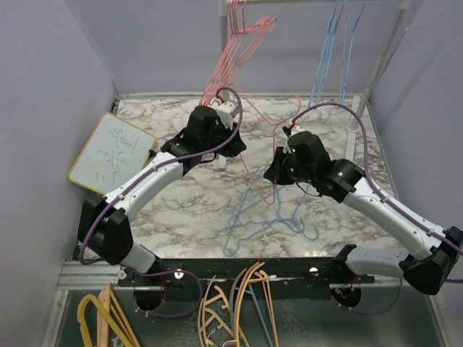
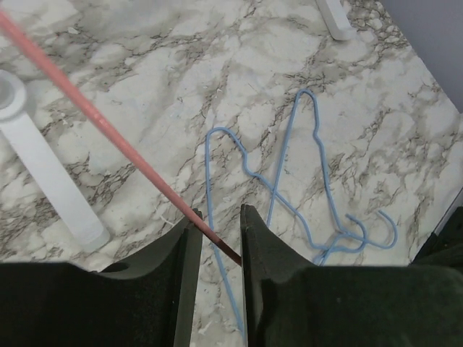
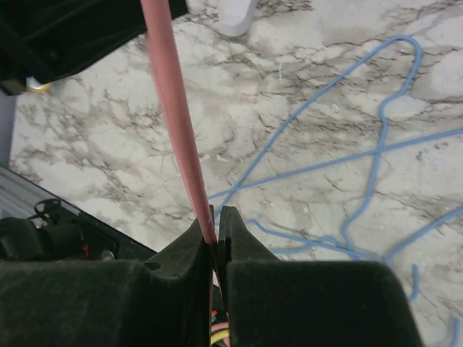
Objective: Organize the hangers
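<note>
A pinkish-red wire hanger (image 1: 258, 112) hangs in the air between my two grippers above the marble table. In the right wrist view its thin wire (image 3: 173, 108) is pinched by my right gripper (image 3: 218, 211), which is shut on it; from above that gripper (image 1: 277, 172) sits right of centre. My left gripper (image 2: 219, 213) stands slightly open, and the pink wire (image 2: 108, 130) slants loosely across the gap between its jaws; in the top view it (image 1: 221, 160) is left of centre. Light blue hangers (image 1: 253, 217) lie tangled on the table below (image 2: 289, 166) (image 3: 376, 155). More pink hangers (image 1: 239, 43) and blue ones (image 1: 336, 50) hang on the rack.
The white rack's posts (image 1: 224, 43) (image 1: 383, 50) rise at the table's back; one leg (image 2: 43, 173) stands close to my left gripper. A small whiteboard (image 1: 112, 152) leans at the left wall. Thicker yellow and orange hangers (image 1: 231, 311) lie in the bin below the arm bases.
</note>
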Robot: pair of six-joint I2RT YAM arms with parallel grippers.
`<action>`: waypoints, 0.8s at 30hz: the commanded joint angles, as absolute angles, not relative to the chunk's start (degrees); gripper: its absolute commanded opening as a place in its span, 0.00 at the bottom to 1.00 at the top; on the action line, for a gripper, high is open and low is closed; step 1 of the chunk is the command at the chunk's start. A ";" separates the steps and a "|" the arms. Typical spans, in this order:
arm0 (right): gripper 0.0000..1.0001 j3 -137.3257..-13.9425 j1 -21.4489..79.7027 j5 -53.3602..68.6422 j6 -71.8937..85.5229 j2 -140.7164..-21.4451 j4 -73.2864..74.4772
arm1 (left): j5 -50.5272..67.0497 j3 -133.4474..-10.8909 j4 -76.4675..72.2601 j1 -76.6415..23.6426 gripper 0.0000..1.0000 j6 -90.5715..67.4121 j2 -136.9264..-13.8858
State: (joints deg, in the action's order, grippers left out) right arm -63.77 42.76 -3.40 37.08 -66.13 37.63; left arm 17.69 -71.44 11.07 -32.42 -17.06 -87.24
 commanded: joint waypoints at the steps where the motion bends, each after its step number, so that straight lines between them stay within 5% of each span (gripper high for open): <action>1: 0.01 -75.84 42.19 -14.86 30.37 -68.67 48.66 | 8.29 -70.02 21.51 -31.60 0.40 -0.43 -79.91; 5: 0.01 -84.71 42.19 -19.20 28.45 -72.73 52.36 | 6.09 -67.74 27.56 -31.35 0.97 3.66 -74.78; 15: 0.01 -97.02 42.19 -25.89 26.04 -79.54 60.36 | 6.71 -55.51 29.58 -26.84 0.99 6.30 -56.56; 24: 0.01 -104.59 42.16 -31.71 25.27 -81.70 66.41 | 8.73 -53.39 30.91 -21.42 0.99 7.23 -52.46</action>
